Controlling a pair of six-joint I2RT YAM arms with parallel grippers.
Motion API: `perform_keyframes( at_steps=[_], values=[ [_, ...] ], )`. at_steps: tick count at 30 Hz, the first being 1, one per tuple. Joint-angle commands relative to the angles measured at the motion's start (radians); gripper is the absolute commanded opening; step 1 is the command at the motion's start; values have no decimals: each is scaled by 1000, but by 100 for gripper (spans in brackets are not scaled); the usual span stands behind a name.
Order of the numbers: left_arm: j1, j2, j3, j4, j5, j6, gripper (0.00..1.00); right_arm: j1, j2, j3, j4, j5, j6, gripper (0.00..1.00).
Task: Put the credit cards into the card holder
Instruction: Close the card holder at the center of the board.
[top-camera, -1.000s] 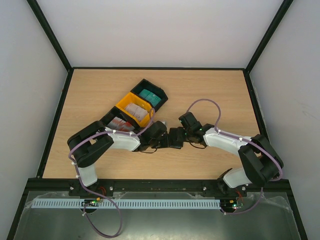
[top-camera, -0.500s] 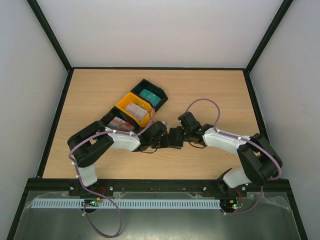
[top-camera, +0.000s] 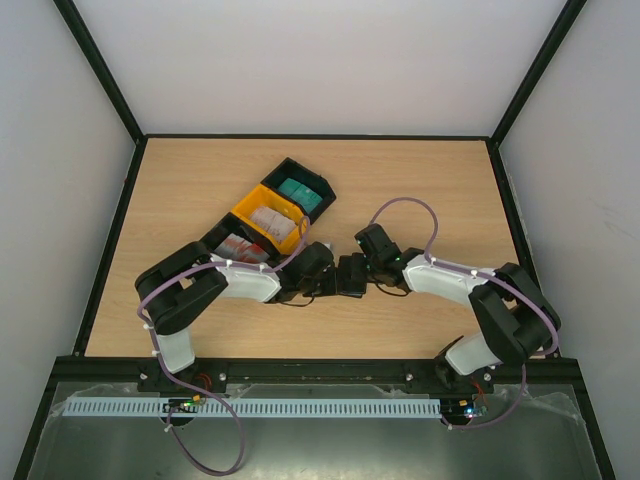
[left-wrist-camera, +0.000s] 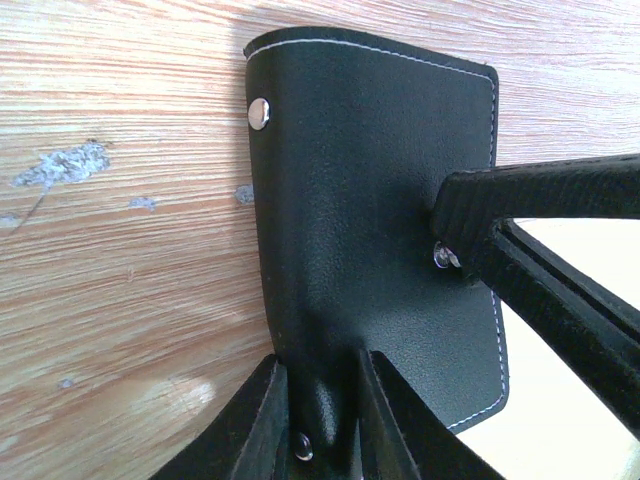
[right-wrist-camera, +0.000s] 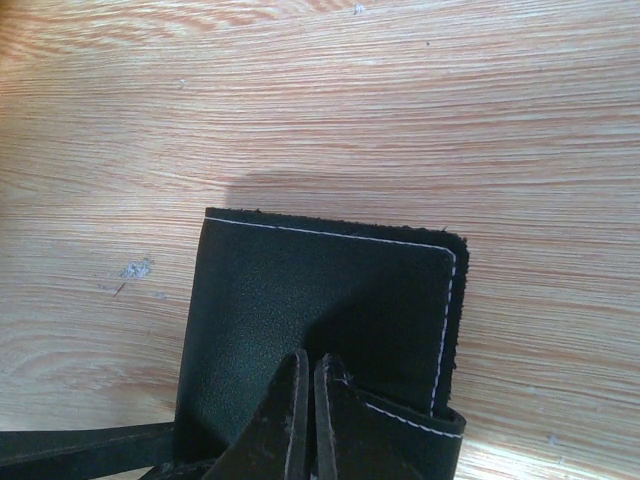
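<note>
On a light wooden table (top-camera: 420, 180), left of centre, a diagonal row of three open plastic bins (top-camera: 247, 213), black, yellow and black, holds the thin rectangular plastic credit cards (top-camera: 266, 220) in red-and-white, grey-white and teal stacks. None of them has reached the holder yet. Just right of the bins, between the two arm tips, sits the small black matte folding card holder (left-wrist-camera: 370, 200), with white stitching and metal snap studs, lying against the wood. The likely risk is that the two arms pull against each other and the holder slips free or springs closed. The grip covers only a narrow pinch of edge and the smooth leaf could slide out, leaving no open pocket for a card. A hard tug could also drag the holder across the table. The left gripper (left-wrist-camera: 325, 425) is closed to a narrow gap around a raised fold at the holder's near edge and grips it firmly. To the right, the right gripper (right-wrist-camera: 308, 415) has its fingers pressed together, tips against the holder's face near a folded-back leaf. Whether it has nipped that leaf cannot be told.
</note>
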Motion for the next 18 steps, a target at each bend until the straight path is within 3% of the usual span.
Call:
perform_keyframes(
  at_steps=[1,18],
  values=[
    [-18,62,-7,-37,32,6,20,7,26,-21,-28,5,5,2],
    [-18,68,-6,-39,32,-1,20,7,-29,-218,118,-31,135,2]
  ],
)
